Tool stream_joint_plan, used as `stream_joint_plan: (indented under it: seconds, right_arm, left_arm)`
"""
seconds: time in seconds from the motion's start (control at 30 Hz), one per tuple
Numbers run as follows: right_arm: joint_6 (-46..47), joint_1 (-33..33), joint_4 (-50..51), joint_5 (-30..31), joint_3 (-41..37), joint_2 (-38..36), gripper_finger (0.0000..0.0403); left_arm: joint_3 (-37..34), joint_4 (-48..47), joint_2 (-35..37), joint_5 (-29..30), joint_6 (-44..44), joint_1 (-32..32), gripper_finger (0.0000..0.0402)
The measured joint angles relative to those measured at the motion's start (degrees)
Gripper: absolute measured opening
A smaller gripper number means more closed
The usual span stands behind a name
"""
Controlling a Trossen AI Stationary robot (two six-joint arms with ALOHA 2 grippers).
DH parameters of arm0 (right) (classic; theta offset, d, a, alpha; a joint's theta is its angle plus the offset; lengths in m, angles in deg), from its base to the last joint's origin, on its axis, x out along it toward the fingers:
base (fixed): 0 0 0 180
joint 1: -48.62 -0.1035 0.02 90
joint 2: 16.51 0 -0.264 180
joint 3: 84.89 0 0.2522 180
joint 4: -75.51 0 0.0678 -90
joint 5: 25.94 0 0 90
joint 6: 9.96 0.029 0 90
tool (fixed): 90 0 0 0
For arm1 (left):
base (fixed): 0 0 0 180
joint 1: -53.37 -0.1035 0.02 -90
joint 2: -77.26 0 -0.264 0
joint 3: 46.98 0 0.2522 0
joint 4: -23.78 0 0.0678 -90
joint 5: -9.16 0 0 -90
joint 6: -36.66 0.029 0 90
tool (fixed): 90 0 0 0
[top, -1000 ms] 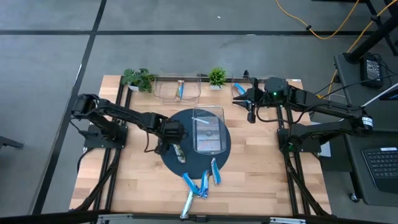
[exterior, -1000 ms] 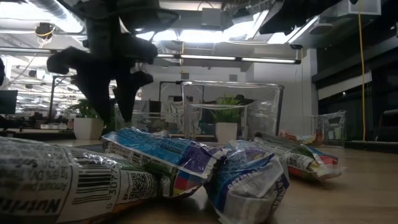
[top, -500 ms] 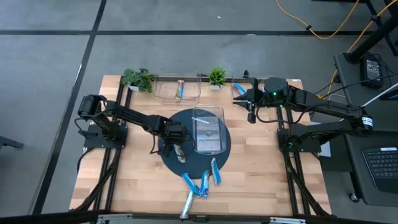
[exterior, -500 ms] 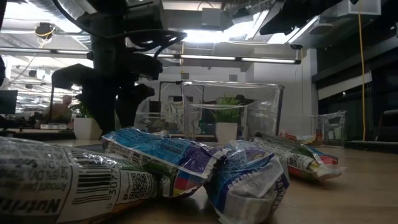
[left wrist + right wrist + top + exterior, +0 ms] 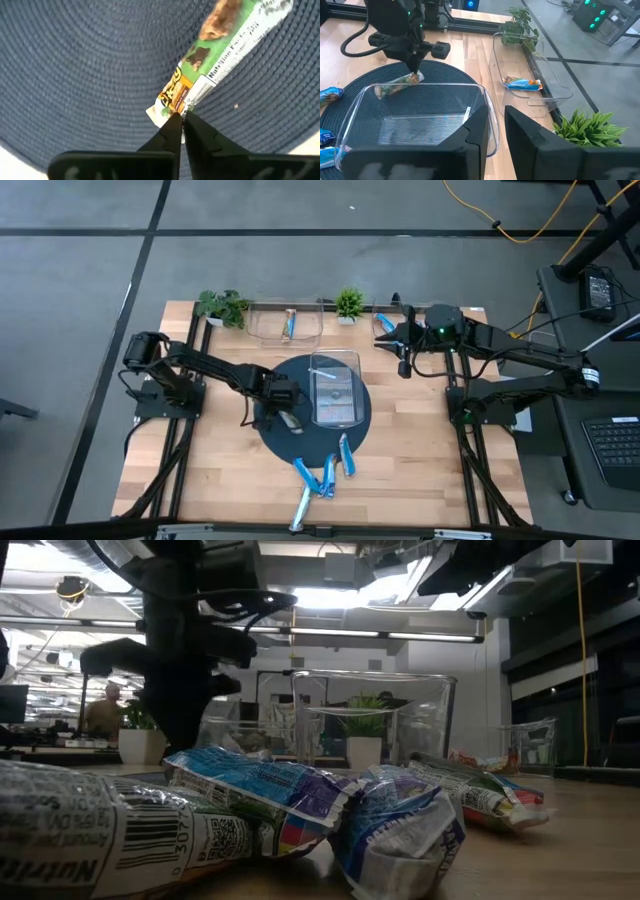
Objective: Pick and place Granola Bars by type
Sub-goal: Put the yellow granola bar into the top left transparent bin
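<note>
A green, orange and white granola bar (image 5: 227, 45) lies flat on the round dark-blue woven mat (image 5: 300, 445), left of the clear bin (image 5: 335, 388) that stands on the mat. My left gripper (image 5: 182, 117) is down at the bar's far end and shut on it; it also shows from the right wrist view (image 5: 415, 67). Several blue bars (image 5: 325, 472) lie at the mat's near edge and on the wood in front of it. My right gripper (image 5: 495, 127) hovers above the table's far right (image 5: 403, 365), its fingers a little apart with nothing between them. My left gripper pinches the wrapper's crimped end (image 5: 176, 107) between its two fingertips. The fingers come from above, pointing down, roughly in line with the bar's length. The rest of the bar (image 5: 395, 86) lies flat on the mat.
Two clear bins stand along the far edge, the left one (image 5: 285, 325) with a blue bar in it and the right one (image 5: 385, 328) with a bar too. Two small potted plants (image 5: 222, 307) (image 5: 349, 304) stand beside them. Bare wood lies left and right of the mat.
My left gripper has come down onto the mat and shut on the end of the green and orange bar. The bar still lies on the mat.
</note>
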Motion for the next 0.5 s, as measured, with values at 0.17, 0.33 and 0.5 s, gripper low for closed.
stream_joint_plan:
  seconds: [0.17,0.33,0.5]
  right_arm:
    - [0.0,0.0,0.0,0.0,0.0,0.0,0.0068]
    - [0.0,0.0,-0.1,0.0,0.0,0.0,0.0068]
    - [0.3,0.0,-0.6,0.0,0.0,0.0,0.0068]
  left_arm:
    - [1.7,-6.4,5.7,1.0,-3.1,0.0,0.0003]
    - [6.6,-15.2,13.2,8.9,-7.6,0.0,0.0002]
    - [8.1,-16.9,19.7,16.7,-13.6,-1.9,0.0002]
